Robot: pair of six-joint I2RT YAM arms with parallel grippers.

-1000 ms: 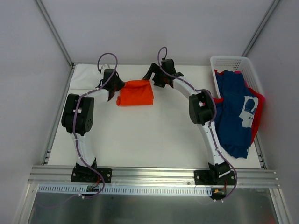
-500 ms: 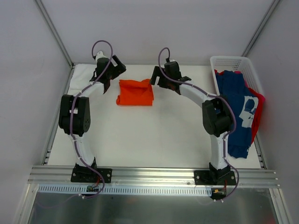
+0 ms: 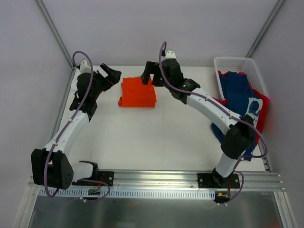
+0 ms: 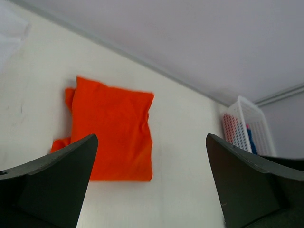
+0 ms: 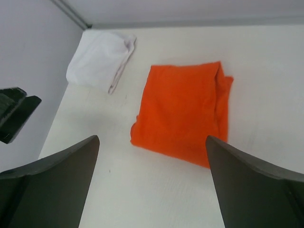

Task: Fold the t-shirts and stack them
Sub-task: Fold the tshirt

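While left tool (image 3: 111,76), right tool (image 3: 148,76) gape, orange shirt (image 3: 137,93) lies between.

The left arm (image 3: 71,133) rises from its base at the near edge of the desk (image 3: 152,142). Its elbow is folded low by the near-left corner, and its forearm runs along the left edge toward the far-left corner. The left gripper (image 3: 110,76) points right, off the surface, its fingers (image 4: 57,180) spread wide with nothing between them. The right arm (image 3: 213,111) bends at an elbow near the right edge and stretches diagonally toward the middle of the far edge. The right gripper (image 3: 148,73) faces left and downward, its fingers (image 5: 52,180) likewise wide apart and empty.
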